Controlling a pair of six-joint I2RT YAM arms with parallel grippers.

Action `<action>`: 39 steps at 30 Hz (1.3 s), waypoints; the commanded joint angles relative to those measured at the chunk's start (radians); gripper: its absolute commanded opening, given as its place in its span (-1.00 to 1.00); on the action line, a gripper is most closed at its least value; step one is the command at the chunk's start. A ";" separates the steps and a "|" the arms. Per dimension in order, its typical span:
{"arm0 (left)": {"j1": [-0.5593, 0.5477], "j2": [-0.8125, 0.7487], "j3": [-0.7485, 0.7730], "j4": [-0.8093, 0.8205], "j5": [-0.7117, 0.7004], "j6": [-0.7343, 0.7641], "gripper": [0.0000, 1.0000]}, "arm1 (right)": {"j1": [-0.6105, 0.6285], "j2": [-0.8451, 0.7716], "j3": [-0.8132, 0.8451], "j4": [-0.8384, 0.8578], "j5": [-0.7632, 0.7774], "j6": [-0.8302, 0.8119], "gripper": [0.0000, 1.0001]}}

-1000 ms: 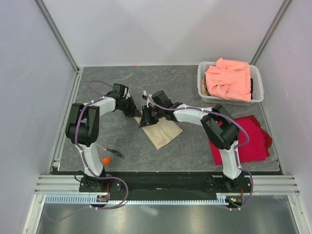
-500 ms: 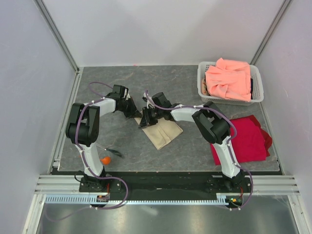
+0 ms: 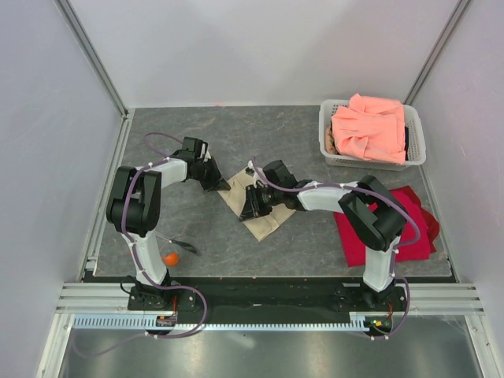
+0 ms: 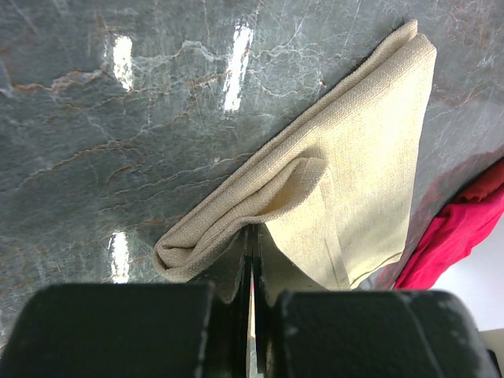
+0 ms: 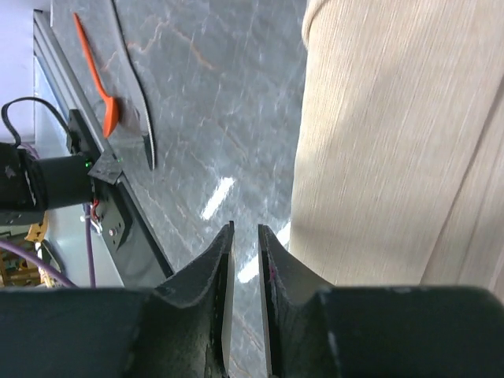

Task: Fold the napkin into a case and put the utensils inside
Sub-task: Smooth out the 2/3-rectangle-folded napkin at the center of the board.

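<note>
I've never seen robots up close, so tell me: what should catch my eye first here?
In the middle lies a beige napkin: the left claw pinches its folded corner, and the right claw is down beside its edge. Brightest are the pink cloth heaped in a white basket at the far right corner and the red cloth nearer, on the right. An orange spoon lies at the near left.

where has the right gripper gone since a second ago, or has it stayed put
Yes. Against the fixed white basket, the right gripper has shifted toward the near edge and slightly right, to beside the left edge of the napkin.
</note>
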 commanded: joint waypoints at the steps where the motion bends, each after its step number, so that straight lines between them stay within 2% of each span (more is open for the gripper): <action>1: 0.000 -0.016 0.012 0.016 0.005 -0.012 -0.96 | -0.002 -0.063 -0.095 0.081 -0.005 0.010 -0.50; 6: -0.019 -0.067 0.030 -0.013 -0.019 0.007 -0.85 | -0.002 -0.061 -0.131 0.085 0.001 0.002 -0.51; 11: -0.065 -0.153 0.028 -0.066 -0.084 0.048 -0.67 | -0.003 -0.141 -0.114 -0.017 0.053 -0.049 -0.49; 13: -0.102 -0.170 0.019 -0.074 -0.091 0.053 -0.65 | -0.008 -0.199 -0.108 -0.077 0.085 -0.066 -0.40; 15: -0.145 -0.188 -0.002 -0.076 -0.088 0.050 -0.65 | -0.020 -0.251 -0.109 -0.125 0.136 -0.089 -0.21; 18: -0.204 -0.216 -0.037 -0.077 -0.094 0.033 -0.65 | -0.061 -0.299 -0.114 -0.194 0.174 -0.115 -0.05; 21: -0.270 -0.257 -0.073 -0.063 -0.107 0.007 -0.59 | -0.121 -0.303 -0.115 -0.244 0.178 -0.142 0.02; 25: -0.368 -0.308 -0.114 -0.043 -0.130 -0.021 -0.37 | -0.205 -0.288 -0.115 -0.263 0.155 -0.164 0.04; 30: -0.471 -0.328 -0.146 -0.019 -0.162 -0.067 -0.19 | -0.249 -0.256 -0.131 -0.258 0.127 -0.168 0.01; 33: -0.516 -0.316 -0.154 -0.010 -0.173 -0.079 -0.14 | -0.249 -0.251 -0.152 -0.220 0.072 -0.158 0.00; 39: -0.597 -0.280 -0.143 -0.007 -0.236 -0.091 -0.12 | -0.247 -0.274 -0.218 -0.177 0.066 -0.142 -0.04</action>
